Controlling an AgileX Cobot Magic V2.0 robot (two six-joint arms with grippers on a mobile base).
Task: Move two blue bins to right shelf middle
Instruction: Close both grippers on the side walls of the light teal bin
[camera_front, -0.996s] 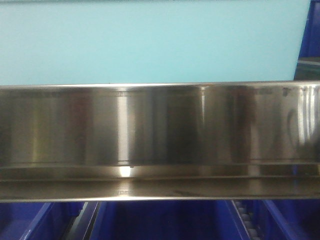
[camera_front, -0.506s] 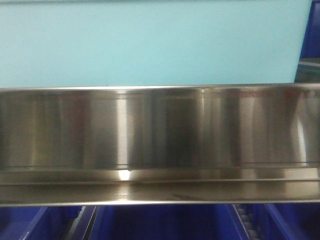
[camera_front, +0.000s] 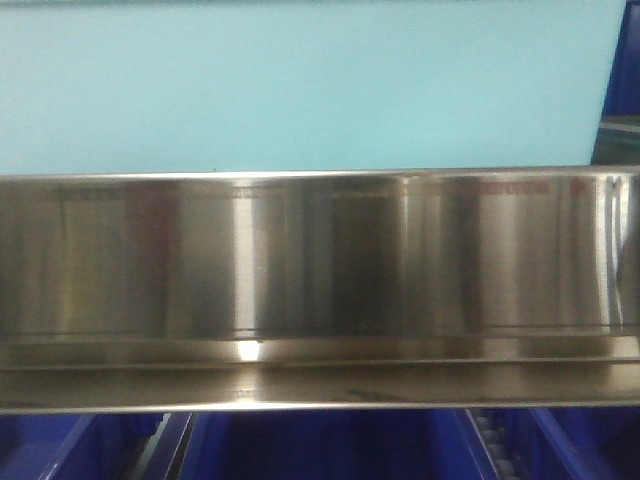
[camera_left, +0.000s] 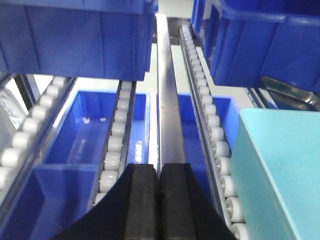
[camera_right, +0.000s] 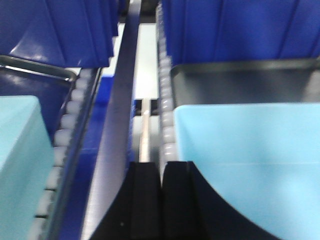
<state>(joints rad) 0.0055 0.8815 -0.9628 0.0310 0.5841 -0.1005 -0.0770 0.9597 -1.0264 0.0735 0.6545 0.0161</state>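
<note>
Barely any motion: placement wrapping up

Since a second ago the steel lip (camera_front: 320, 260) has kept about the same height in frame, with the pale bin (camera_front: 300, 85) behind it unmoved; placement is probably finishing. Meanwhile the left gripper (camera_left: 159, 192) is holding its jaws together, empty, that bin at 3 o'clock. Likewise together and empty, the right gripper (camera_right: 161, 192) is facing the second pale bin (camera_right: 250, 145) at 4 o'clock.

Left gripper (camera_left: 159, 200): jaws closed, the two black fingers (camera_left: 142, 197) pressed flat together along a thin centre seam. Tips squared off, pointing straight ahead from the wrist camera.

Right gripper (camera_right: 161, 200): jaws closed likewise, black fingers (camera_right: 145, 200) meeting at a narrow dark seam, pointing straight ahead.

Front-facing view: neither arm in frame.
</note>
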